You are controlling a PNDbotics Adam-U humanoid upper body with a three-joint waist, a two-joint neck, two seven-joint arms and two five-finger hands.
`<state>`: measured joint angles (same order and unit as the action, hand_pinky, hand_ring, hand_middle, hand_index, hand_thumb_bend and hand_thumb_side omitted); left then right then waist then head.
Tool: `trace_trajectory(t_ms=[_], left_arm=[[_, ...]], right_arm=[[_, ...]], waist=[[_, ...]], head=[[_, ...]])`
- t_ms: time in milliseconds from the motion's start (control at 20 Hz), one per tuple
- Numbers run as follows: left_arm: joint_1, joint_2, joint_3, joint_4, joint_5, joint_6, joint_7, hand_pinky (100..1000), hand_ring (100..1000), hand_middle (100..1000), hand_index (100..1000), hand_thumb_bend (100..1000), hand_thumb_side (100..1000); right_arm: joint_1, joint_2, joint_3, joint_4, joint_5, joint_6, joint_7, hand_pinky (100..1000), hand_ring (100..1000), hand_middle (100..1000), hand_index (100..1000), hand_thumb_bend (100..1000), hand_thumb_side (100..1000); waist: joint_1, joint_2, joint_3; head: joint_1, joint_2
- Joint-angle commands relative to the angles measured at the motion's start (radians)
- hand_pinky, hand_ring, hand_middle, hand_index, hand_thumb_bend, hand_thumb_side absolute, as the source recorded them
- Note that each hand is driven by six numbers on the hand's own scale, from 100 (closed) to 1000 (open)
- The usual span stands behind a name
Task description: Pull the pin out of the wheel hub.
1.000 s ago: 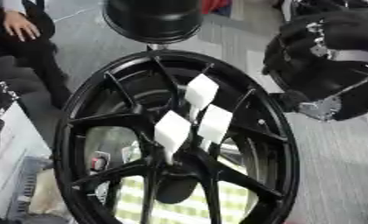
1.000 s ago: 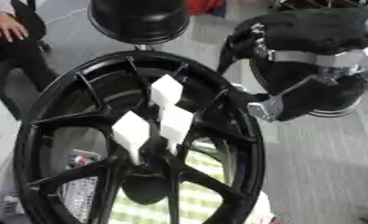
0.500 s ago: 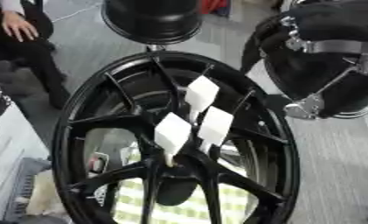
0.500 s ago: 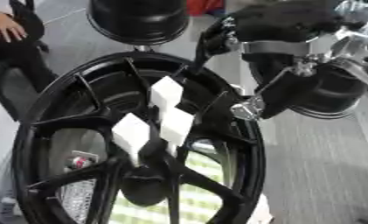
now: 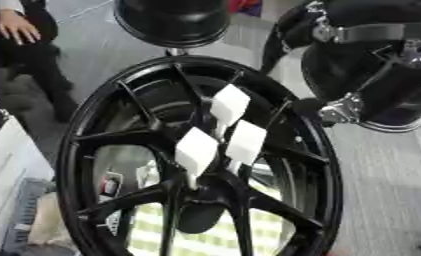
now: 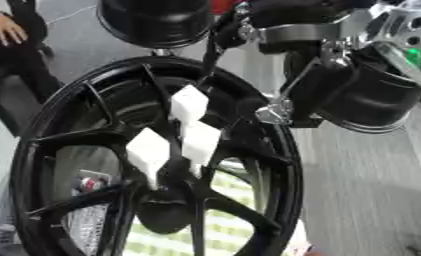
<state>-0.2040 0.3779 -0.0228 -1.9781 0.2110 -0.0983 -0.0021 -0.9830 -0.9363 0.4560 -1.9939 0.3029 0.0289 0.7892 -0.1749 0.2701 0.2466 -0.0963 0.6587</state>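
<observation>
A black spoked wheel hub (image 5: 117, 150) lies flat, face up, and fills most of both views. Three white diamond-shaped pin tabs stick out near its centre: an upper one (image 5: 228, 104), a right one (image 5: 246, 141) and a lower left one (image 5: 196, 150). My right hand (image 6: 235, 22) comes in from the upper right, dark and blurred, just above the wheel's upper right rim and to the right of the upper tab. It touches no tab that I can see. The bulky black and silver forearm (image 6: 353, 90) hangs behind it. My left hand shows only at the far left edge of the left eye view.
A black round object on a post (image 5: 171, 20) stands just behind the wheel's far edge. A seated person's hand (image 5: 21, 27) rests at the upper left. A green checked cloth (image 5: 205, 235) lies under the wheel. Grey floor (image 5: 388, 190) lies to the right.
My right arm has swung left from the far right edge to the wheel's upper right rim, and the hand is now close to the white tabs. The wheel and tabs have not moved.
</observation>
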Motion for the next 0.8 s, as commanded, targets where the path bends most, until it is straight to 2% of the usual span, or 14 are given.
trace_trajectory(t_ms=[50,500,800], left_arm=[[-0.013,0.013,-0.003,-0.022,0.006,0.0,-0.006,780,666,664,831,100,723],[-0.037,0.012,-0.011,-0.022,0.007,-0.001,-0.017,781,667,664,831,100,728],[-0.047,0.01,-0.016,-0.022,0.007,-0.001,-0.024,782,667,665,831,100,733]], right_arm=[[-0.002,-0.014,-0.018,-0.006,0.025,0.013,-0.012,981,891,774,810,244,162],[0.021,0.0,-0.009,-0.006,0.067,0.027,-0.077,976,891,770,816,229,117],[0.038,0.004,-0.009,-0.006,0.113,0.047,-0.118,981,890,769,818,249,118]], waist=[[0.005,-0.009,0.005],[-0.014,0.02,0.044],[-0.028,0.035,0.076]], head=[[-0.012,-0.01],[-0.03,-0.038],[-0.045,-0.058]])
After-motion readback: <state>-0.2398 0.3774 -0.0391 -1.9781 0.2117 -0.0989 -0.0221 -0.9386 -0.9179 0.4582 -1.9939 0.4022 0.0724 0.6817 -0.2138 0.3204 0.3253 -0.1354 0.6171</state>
